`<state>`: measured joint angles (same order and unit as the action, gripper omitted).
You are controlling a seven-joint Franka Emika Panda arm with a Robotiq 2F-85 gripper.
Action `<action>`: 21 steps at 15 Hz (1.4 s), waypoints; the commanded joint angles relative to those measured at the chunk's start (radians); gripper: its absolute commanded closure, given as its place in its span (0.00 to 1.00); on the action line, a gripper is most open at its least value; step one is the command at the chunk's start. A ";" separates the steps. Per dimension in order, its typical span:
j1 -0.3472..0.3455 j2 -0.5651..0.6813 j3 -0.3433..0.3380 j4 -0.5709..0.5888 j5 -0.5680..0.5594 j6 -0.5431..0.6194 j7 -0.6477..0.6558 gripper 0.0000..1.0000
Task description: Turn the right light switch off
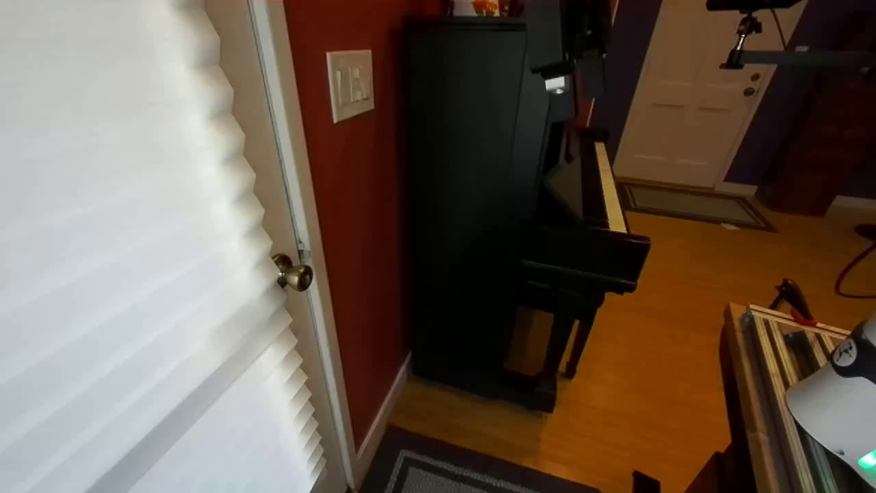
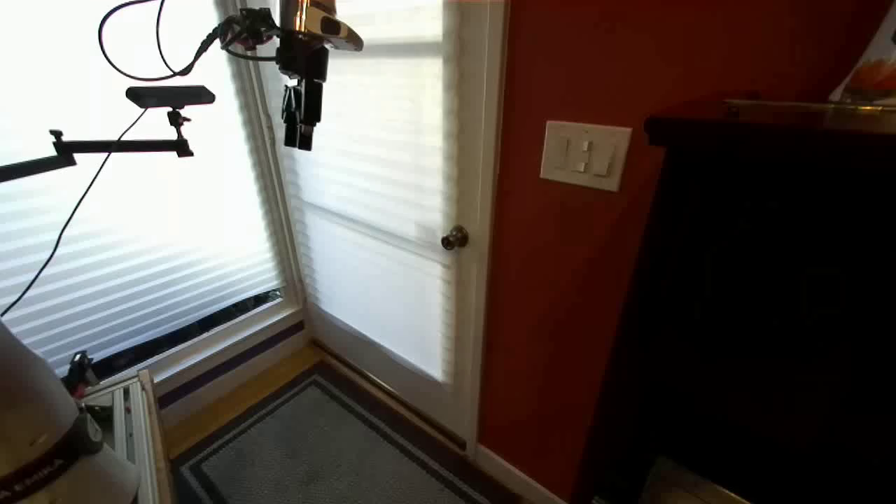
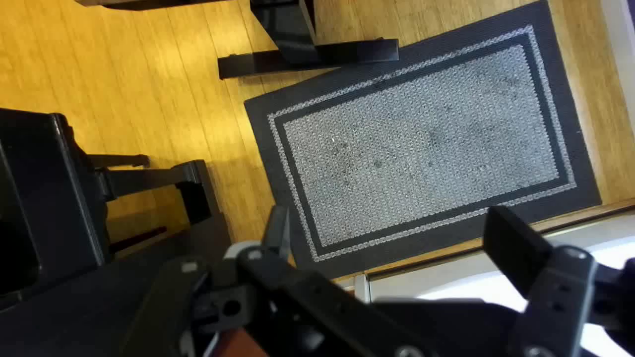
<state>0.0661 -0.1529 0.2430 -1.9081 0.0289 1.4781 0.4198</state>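
Our hand (image 3: 389, 228) is spread wide, empty. The right light switch (image 2: 603, 162) sits in the wall plate (image 2: 572, 155) beside the door (image 2: 465, 175); we can't tell if it's flipped, but we're well apart, so probably the whole job's left.

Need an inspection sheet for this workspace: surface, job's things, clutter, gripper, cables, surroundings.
Surface: red wall, bearing the switch plate.
Job's things: right light switch on that plate; on/off state unclear.
Clutter: dark item with red part at robot stand edge; type unclear.
Gripper: open, nothing held, apart from the switch plate.
Cables: black cable hangs from camera; looped cable above it.
Surroundings: door with knob, black piano, floor mat.
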 commanded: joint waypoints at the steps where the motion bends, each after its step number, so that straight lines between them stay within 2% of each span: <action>1: 0.023 0.002 -0.021 0.002 -0.003 -0.002 0.003 0.00; 8: 0.023 0.002 -0.021 0.002 -0.003 -0.002 0.003 0.00; 9: 0.027 0.001 -0.006 -0.019 -0.119 0.072 -0.014 0.00; 13: 0.023 0.091 -0.026 0.011 -0.336 0.208 -0.115 0.00; 17: 0.025 0.187 -0.060 0.015 -0.542 0.415 -0.183 0.00; 21: 0.025 0.286 -0.107 0.044 -0.736 0.569 -0.261 0.00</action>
<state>0.0791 0.0665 0.1747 -1.9091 -0.5843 1.9698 0.2209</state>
